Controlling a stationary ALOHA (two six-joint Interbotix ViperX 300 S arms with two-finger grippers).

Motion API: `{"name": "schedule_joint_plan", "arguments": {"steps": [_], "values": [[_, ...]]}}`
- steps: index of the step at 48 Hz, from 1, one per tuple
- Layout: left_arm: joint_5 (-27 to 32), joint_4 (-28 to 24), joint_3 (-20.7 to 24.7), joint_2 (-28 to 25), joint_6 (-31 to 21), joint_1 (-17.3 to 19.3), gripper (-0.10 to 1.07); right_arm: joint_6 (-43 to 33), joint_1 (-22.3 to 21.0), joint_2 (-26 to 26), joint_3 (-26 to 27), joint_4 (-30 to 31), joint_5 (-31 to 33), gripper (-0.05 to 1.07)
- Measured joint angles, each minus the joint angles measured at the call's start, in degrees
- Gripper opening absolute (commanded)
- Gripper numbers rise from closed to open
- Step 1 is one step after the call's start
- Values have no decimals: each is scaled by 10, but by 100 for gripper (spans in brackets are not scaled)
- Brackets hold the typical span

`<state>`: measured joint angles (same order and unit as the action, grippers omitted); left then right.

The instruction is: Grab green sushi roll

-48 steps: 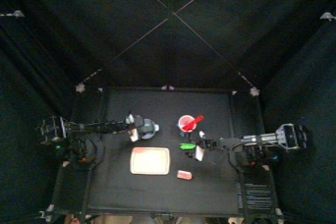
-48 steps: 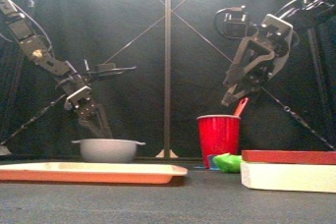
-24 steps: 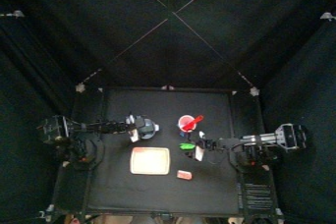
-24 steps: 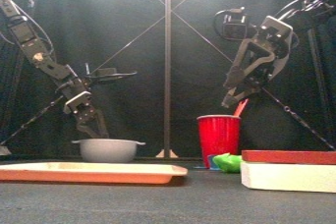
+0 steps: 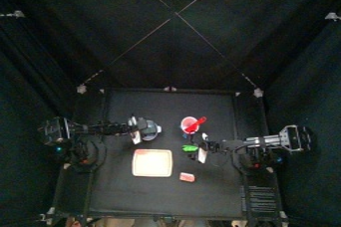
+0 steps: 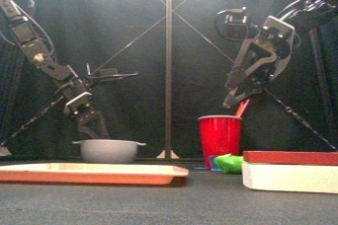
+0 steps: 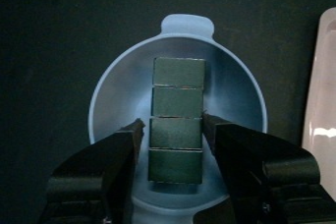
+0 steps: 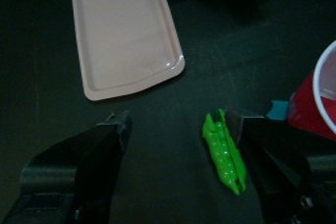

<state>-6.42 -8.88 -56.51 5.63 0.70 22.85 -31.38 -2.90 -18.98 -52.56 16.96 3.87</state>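
Green pea pod (image 8: 227,154) lies on the tabletop (image 8: 132,140) between the right fingers (image 8: 191,141), spread wide and empty, while the left fingers (image 7: 175,156) gape over a bowl (image 7: 118,100).

Black curtains (image 5: 80,32) enclose a small black table (image 5: 220,186).

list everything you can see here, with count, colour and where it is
green pea pod: one, bright green, on the table between the right gripper's open jaws
cup: one, red, beside the green piece
bowl: one, pale blue-grey, below the left gripper, a row of dark green blocks inside
tray: one, pale pink-tan, front left of table
small piece: one, pinkish-red, near the front edge
table: one, black
left gripper: open over the bowl
right gripper: open
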Motion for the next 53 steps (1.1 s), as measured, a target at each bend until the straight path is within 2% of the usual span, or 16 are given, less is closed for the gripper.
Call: {"name": "schedule_joint_plan", "arguments": {"steps": [19, 37, 53], "values": [[0, 0, 0, 1, 0, 0, 70, 0, 0, 0, 0, 0, 0, 104], [-3, -12, 0, 33, -1, -2, 70, 0, 0, 0, 0, 0, 0, 104], [-47, -14, -20, 62, -1, -4, 70, 1, -1, 0, 1, 1, 0, 104]]}}
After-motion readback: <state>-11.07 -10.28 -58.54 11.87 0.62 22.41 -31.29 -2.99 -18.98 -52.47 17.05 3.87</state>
